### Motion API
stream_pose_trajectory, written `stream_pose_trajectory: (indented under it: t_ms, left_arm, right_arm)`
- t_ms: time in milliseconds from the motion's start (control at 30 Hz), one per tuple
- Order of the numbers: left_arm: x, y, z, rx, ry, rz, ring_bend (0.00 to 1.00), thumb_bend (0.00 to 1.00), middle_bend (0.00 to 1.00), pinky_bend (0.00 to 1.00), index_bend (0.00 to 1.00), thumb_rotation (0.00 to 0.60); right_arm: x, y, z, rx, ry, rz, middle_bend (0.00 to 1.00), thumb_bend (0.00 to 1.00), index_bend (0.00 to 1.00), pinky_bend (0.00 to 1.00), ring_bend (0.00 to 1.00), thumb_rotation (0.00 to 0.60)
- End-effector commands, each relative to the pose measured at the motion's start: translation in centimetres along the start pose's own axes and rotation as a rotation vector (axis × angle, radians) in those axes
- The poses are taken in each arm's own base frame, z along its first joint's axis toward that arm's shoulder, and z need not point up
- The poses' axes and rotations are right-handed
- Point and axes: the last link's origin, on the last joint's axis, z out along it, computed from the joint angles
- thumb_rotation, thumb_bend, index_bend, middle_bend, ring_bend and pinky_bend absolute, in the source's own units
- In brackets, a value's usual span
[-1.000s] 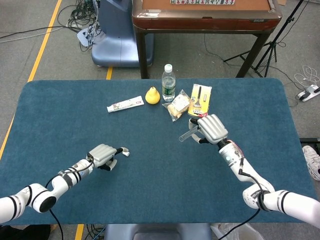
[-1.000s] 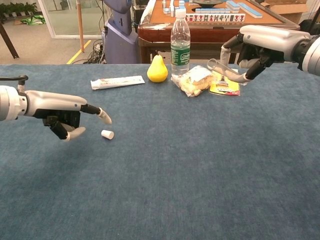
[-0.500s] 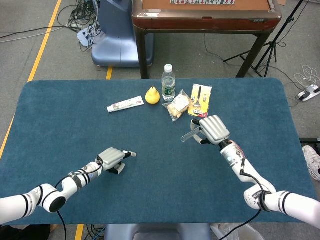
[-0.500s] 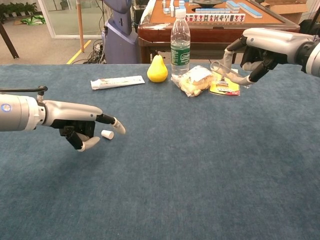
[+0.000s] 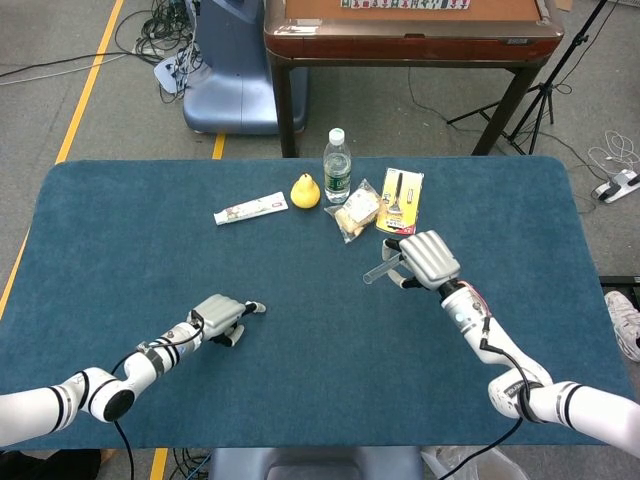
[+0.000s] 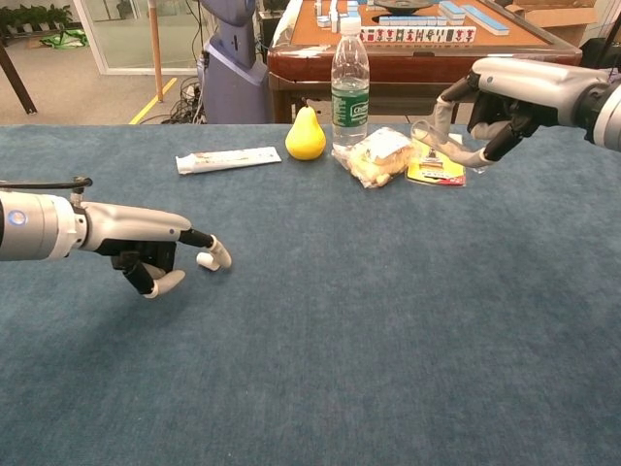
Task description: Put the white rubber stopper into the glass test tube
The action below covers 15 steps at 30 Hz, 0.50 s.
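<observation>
Left hand closing on the stopper, right hand holding the tube ready.

The left hand (image 6: 160, 254) has fingertips at the white rubber stopper (image 6: 205, 260), which lies on the table (image 6: 388, 320) toward its left front; whether it is pinched yet I cannot tell. The right hand (image 6: 490, 107) grips the glass test tube (image 6: 439, 141) aloft, tilted. Next: secure the stopper, lift, and carry it to the tube's open mouth.

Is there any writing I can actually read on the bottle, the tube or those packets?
None can be read.
Water bottle green label: print too blurred.
Toothpaste tube: print too small.
Yellow card packet: print too small.
Tiles on the wooden table behind: marks too small.
</observation>
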Motion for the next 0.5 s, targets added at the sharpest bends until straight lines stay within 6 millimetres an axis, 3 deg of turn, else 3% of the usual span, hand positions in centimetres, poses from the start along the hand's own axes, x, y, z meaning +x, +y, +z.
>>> stream_pose_trajectory:
  t_ms: [33, 500]
  left_arm:
    - [0.0, -0.4, -0.1, 0.015, -0.002, 0.006, 1.00, 0.62, 1.00, 1.00, 0.16, 0.600]
    - [0.5, -1.8, -1.7, 0.068, 0.012, -0.001, 1.00, 0.62, 1.00, 1.00, 0.18, 0.600]
  right_arm:
    - [0.0, -0.1, 0.0, 0.002, -0.001, 0.000, 1.00, 0.45, 0.89, 1.00, 1.00, 0.600]
    - [-0.1, -0.6, 0.3, 0.014, -0.004, -0.003, 1.00, 0.45, 0.89, 1.00, 1.00, 0.600]
